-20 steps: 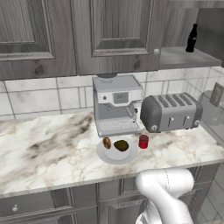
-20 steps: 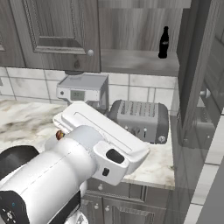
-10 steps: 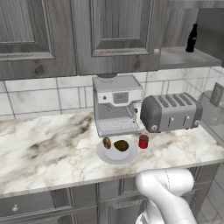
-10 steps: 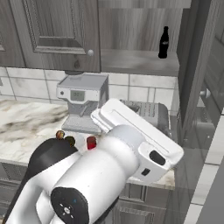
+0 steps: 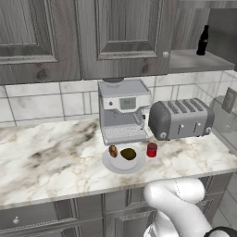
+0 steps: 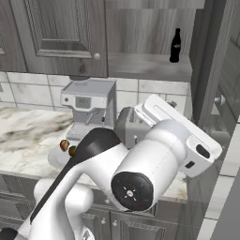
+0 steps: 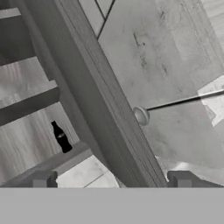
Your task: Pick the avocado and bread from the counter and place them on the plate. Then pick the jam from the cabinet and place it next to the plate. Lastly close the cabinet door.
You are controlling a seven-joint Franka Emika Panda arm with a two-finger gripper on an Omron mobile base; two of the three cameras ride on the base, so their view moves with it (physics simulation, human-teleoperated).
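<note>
Avocado [image 5: 128, 153] and bread [image 5: 113, 151] both sit on the plate [image 5: 123, 165], bread to the left, on the marble counter [image 5: 51, 155] in front of the coffee machine [image 5: 121, 110]. Jam [image 5: 151, 149] stands on the counter just right of the plate (near the toaster [image 5: 180, 118]). Cabinet [image 5: 187, 59] open, black bottle [image 5: 202, 40] on its shelf. Hand view: gripper [image 7: 111, 178] empty, jaws spread wide, facing the open door's edge [image 7: 94, 109] and a round knob [image 7: 141, 116].
</note>
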